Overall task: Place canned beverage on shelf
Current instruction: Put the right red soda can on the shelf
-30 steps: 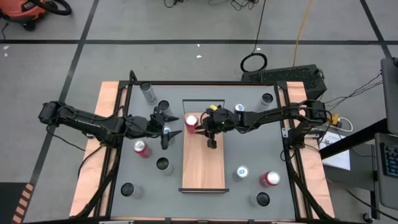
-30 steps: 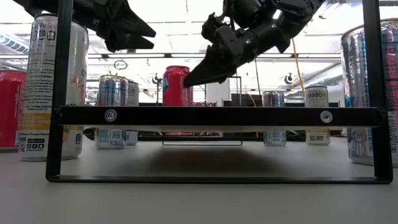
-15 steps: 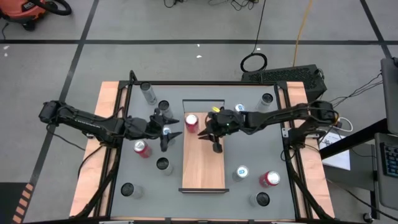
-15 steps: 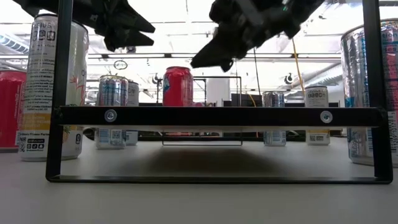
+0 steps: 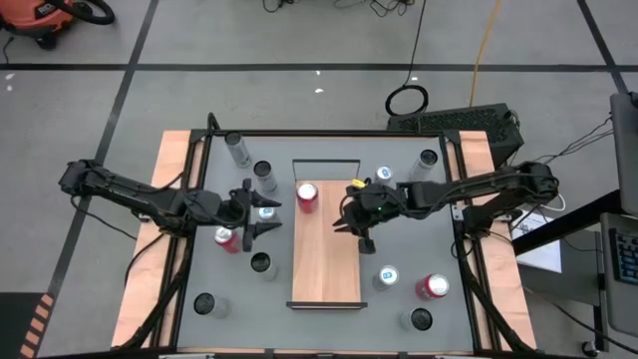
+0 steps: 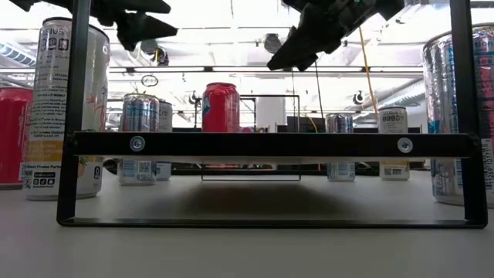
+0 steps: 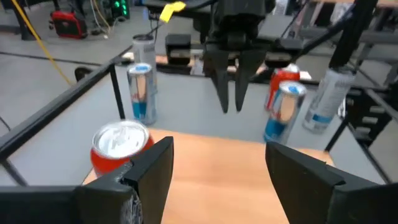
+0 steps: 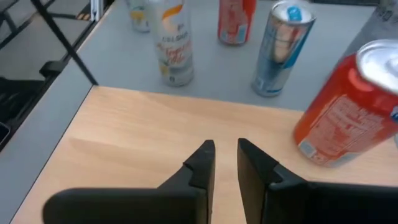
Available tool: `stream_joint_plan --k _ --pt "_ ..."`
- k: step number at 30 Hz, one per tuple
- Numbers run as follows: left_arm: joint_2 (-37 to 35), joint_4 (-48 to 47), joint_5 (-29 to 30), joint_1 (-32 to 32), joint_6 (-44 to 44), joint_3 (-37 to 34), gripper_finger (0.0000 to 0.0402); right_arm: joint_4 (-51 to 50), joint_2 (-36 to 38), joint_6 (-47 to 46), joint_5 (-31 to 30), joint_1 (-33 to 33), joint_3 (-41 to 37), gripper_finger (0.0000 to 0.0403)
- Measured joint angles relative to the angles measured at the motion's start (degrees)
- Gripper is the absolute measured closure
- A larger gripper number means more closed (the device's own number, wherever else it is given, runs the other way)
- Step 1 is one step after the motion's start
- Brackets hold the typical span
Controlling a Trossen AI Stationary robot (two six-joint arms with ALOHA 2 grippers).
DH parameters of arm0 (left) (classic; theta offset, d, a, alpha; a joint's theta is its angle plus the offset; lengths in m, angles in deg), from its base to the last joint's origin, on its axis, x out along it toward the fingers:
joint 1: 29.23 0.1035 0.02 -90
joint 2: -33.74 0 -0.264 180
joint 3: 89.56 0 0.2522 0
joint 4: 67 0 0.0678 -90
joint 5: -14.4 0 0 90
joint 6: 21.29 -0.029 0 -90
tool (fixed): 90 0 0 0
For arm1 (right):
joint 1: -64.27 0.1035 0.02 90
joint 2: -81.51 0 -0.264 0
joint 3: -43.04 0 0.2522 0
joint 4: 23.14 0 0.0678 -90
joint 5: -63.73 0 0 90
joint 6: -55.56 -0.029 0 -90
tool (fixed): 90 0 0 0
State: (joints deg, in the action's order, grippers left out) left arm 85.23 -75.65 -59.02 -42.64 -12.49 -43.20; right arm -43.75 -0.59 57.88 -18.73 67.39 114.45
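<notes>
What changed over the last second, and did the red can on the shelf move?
The right gripper, fingers nearly shut and empty, drew back from the red can toward the right side and rose. The left gripper, open and empty, stayed left of the shelf. The can stayed upright near the rail end; the other cans did not move.

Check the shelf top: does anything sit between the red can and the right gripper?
No. In the high view only bare shelf board separates the red can from the right gripper.
</notes>
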Motion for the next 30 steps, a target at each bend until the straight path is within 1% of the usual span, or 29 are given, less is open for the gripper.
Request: stream_joint_plan --k 5,9,15,17,22,30 --pt "-3.12 -4.49 0.0 -1.05 4.42 0.02 0.0149 0.95 -0.03 1.64 -0.09 0.39 0.0 0.0369" --pt "-5.09 -9.99 0.04 -2.02 7.65 0.09 0.0149 3.3 -0.12 3.29 -0.27 0.37 0.0 0.0369" --pt "-5.93 -23.22 0.04 -3.83 10.44 2.52 0.0149 6.05 -0.12 7.93 -0.27 0.22 0.0 0.0369" --pt "-5.73 -25.73 0.01 -4.71 10.45 3.63 0.0149 6.12 -0.12 8.37 -0.27 -0.1 0.0 0.0369" --pt "-5.69 -28.95 -0.03 -7.93 10.45 5.9 0.0149 5.86 -0.31 7.79 -0.33 -0.59 0.0 0.0369" --pt "-5.66 -30.1 -2.34 -11.88 10.93 5.99 0.0149 5.7 -0.36 7.87 -0.25 -0.54 0.0 0.0369"
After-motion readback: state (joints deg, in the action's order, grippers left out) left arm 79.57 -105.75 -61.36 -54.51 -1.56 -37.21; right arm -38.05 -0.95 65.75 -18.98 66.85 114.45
